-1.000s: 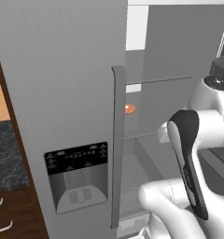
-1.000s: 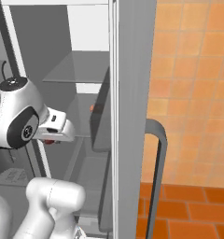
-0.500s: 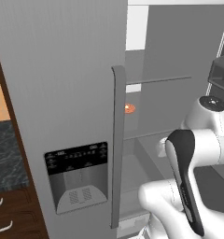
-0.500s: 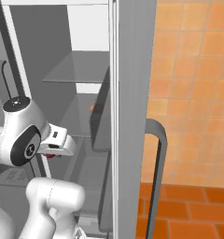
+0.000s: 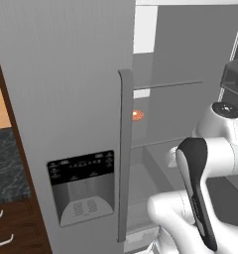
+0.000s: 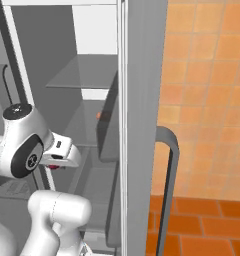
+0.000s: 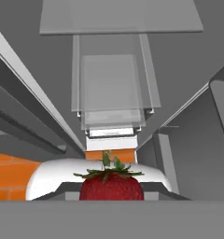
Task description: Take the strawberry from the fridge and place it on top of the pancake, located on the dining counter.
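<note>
Strawberry handling is the concern here, but take the setting first. Largest is the fridge (image 5: 66,99), its dispenser door shut and the other side standing open onto glass shelves (image 6: 87,75). An orange-red glowing item (image 5: 137,115) sits near one shelf's back edge. The gripper (image 6: 54,164) hangs low in the open compartment, jaws pinched on the strawberry (image 7: 112,186), red showing at its tips in the right base view. The berry looks light, soft and easily bruised; a gentle pinch across the broad middle, clear of the green top, seems safest.
</note>
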Robot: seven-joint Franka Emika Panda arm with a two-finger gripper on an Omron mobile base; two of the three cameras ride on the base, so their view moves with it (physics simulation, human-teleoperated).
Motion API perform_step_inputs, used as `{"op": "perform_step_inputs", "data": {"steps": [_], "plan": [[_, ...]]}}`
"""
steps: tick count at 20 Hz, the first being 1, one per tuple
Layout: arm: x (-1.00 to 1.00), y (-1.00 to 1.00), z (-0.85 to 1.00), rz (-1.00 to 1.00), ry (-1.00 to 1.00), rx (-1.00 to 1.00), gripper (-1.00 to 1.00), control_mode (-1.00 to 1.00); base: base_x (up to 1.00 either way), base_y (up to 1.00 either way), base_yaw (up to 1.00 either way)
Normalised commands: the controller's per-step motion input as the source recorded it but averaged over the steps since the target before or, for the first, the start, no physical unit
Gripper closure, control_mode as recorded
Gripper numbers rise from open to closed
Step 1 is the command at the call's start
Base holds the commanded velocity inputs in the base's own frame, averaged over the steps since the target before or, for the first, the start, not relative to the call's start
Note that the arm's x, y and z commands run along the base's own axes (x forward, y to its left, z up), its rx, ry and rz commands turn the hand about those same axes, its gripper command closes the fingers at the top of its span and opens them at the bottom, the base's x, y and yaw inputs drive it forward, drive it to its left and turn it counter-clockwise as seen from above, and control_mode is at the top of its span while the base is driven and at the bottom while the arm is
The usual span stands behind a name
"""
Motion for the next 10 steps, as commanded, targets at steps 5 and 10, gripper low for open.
{"op": "perform_step_inputs", "data": {"steps": [5, 10], "plan": [[0.0, 0.0, 0.0, 0.0, 0.0, 0.0, 1.0, 1.0, -0.82, 0.39, -0.06], [0.0, 0.0, 0.0, 0.0, 0.0, 0.0, 1.0, 1.0, -0.77, 0.69, -0.29]]}}
